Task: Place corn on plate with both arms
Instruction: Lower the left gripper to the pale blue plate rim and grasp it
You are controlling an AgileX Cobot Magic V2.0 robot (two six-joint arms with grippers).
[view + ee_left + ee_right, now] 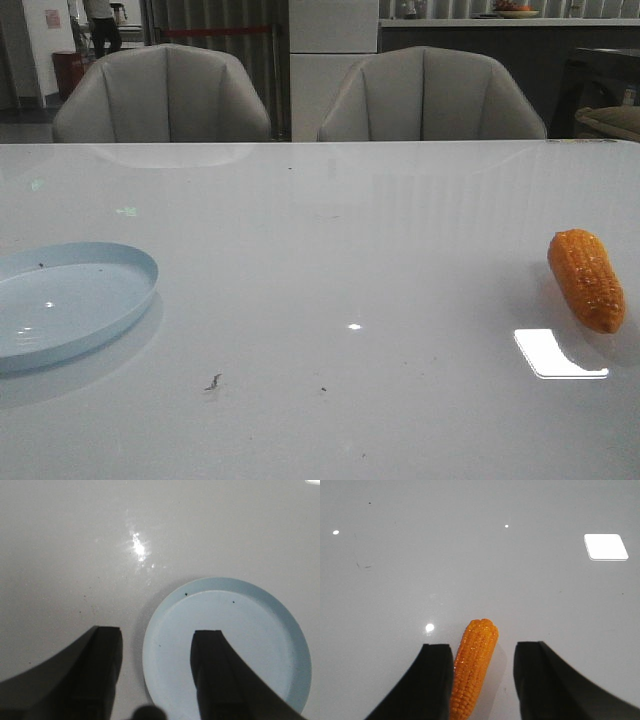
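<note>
The orange corn (587, 280) lies on the white table at the far right. In the right wrist view the corn (474, 666) lies well beyond and below the open fingers of my right gripper (482, 652), seen in line with the gap between them. The pale blue plate (70, 300) sits at the table's left edge. In the left wrist view my left gripper (156, 637) is open and empty above the plate's rim (150, 645); one finger is over the plate, the other over the bare table. Neither gripper shows in the front view.
The glossy white table (330, 300) shows bright light reflections (560, 352) and a few small dark specks (213, 382). Two grey chairs (165, 95) stand behind the far edge.
</note>
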